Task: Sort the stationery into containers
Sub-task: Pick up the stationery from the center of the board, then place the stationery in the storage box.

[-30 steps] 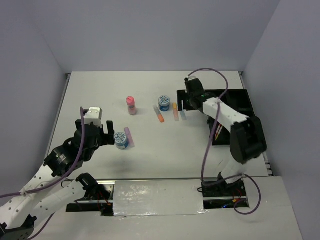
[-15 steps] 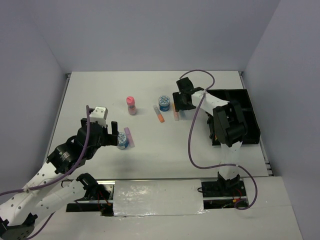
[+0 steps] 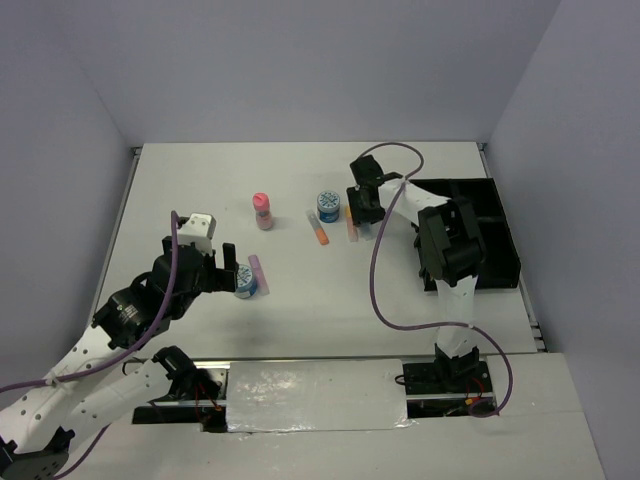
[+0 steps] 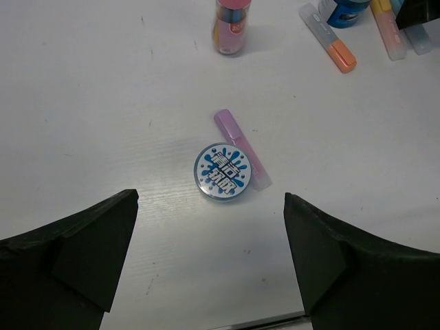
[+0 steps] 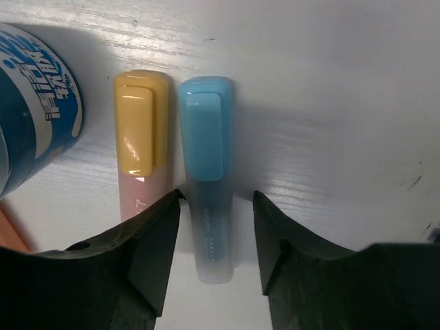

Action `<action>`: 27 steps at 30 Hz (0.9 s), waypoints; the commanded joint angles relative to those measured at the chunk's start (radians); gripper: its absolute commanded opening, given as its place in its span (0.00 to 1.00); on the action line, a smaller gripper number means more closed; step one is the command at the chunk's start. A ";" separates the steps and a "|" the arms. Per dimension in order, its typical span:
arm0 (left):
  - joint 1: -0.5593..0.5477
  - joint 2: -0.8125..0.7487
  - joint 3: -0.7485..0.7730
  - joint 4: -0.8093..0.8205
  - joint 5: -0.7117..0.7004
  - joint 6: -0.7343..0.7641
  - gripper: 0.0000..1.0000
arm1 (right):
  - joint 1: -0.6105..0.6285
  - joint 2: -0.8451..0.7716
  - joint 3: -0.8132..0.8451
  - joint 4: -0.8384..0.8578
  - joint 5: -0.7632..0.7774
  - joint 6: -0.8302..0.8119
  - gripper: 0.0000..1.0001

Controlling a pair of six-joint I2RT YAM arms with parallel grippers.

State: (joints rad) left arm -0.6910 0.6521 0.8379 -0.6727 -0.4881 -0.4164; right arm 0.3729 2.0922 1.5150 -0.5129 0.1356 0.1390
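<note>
Right tool [image 5: 216, 199] is spread, jaws straddling the blue marker [image 5: 206, 165], nothing pinched yet. The marker lies flat on the counter [image 5: 330, 103], cap toward 12 o'clock in the wrist view. In the top view the tray [image 3: 500, 205] is at its 3 o'clock, near but apart.

Risks:
- The yellow-capped marker [image 5: 141, 144] lies right against the blue one at its 9 o'clock, and my 9 o'clock finger [image 5: 155, 247] sits over that seam. Dropping as is, I'd likely land on the neighbour or pinch both.
- Closing could shove the yellow-capped one into the tub [image 5: 31, 103] at its 9 o'clock.
- The barrel is round and my grip is on the body, away from the cap, so it may swing or slip on the lift.
- My fingertips are just above the counter.

Pose: right arm stretched far out toward 11 o'clock from its base, wrist pitched straight down. Little reach margin, I judge.

Left tool [image 4: 210, 206] is spread wide, hovering over the second tub [image 4: 221, 172], which sits right against a purple marker [image 4: 240, 148] at its 1 o'clock. Left arm folded, elbow low, wrist tipped down. Risk there: the jaws catch the purple marker along with the tub.
</note>
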 commanded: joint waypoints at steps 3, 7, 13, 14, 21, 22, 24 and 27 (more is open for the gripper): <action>0.004 -0.012 0.009 0.041 0.020 0.028 0.99 | -0.003 0.054 0.043 -0.076 -0.040 -0.016 0.32; 0.004 -0.012 0.009 0.042 0.020 0.028 0.99 | -0.005 -0.015 0.004 -0.046 -0.043 0.010 0.00; 0.004 -0.020 0.009 0.044 0.025 0.031 0.99 | -0.037 -0.202 -0.042 0.022 -0.157 0.017 0.00; 0.004 -0.020 0.009 0.044 0.026 0.031 0.99 | -0.052 -0.242 -0.030 0.017 -0.178 0.016 0.00; 0.004 -0.042 0.007 0.045 0.025 0.031 0.99 | -0.194 -0.340 0.036 -0.029 -0.147 0.010 0.00; 0.002 -0.043 0.007 0.047 0.026 0.031 0.99 | -0.218 -0.333 0.056 -0.053 -0.137 0.029 0.00; 0.002 -0.048 0.006 0.048 0.026 0.031 0.99 | -0.274 -0.327 0.066 -0.067 -0.079 0.063 0.00; 0.002 -0.049 0.004 0.048 0.032 0.033 0.99 | -0.324 -0.334 0.047 -0.049 -0.018 0.112 0.00</action>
State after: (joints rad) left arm -0.6907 0.6102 0.8379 -0.6685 -0.4656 -0.4129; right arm 0.0868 1.7733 1.5612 -0.5407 0.0368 0.1909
